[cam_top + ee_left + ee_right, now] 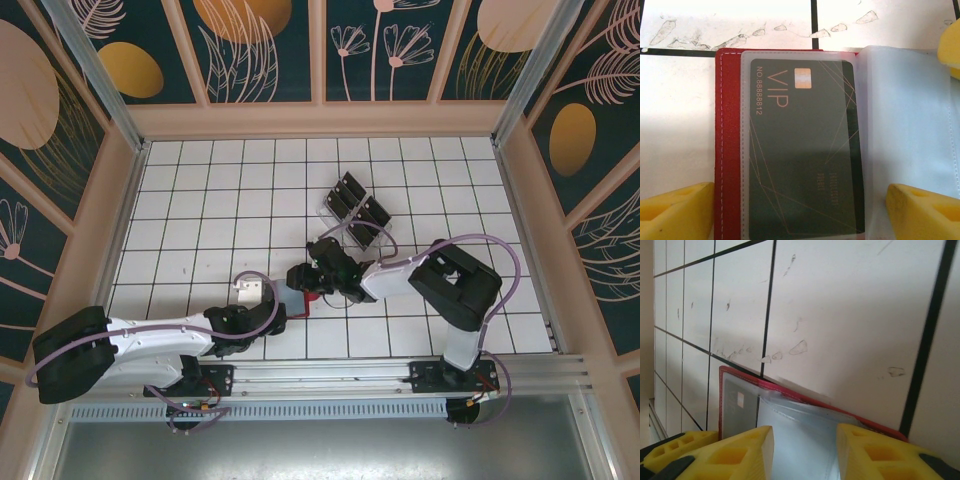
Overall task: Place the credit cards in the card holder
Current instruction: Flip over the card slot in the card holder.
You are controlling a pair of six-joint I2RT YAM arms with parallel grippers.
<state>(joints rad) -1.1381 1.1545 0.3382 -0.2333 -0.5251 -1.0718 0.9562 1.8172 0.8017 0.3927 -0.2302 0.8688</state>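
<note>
The red card holder (pixel 729 150) lies open on the white tiled table, also seen at its red edge (pixel 790 390) and as a red patch (pixel 303 300). A black credit card (pixel 800 150) marked VIP sits inside its left clear sleeve. My left gripper (pixel 800 215) hovers right over that card, its yellow fingers (pixel 675 212) spread wide on either side with nothing held. My right gripper (pixel 805 450) stands partly open at the holder's clear inner leaves (pixel 800 435), fingertips against them. One of its fingers (pixel 951 50) shows at the holder's right side. More black credit cards (pixel 350 190) stand further back.
A clear slotted rack (pixel 335 215) holds those cards behind the two grippers, mid-table. Both arms meet near the table's centre front, left gripper (pixel 275 305) and right gripper (pixel 318 262) close together. Wooden walls (pixel 320 120) ring the tiled table.
</note>
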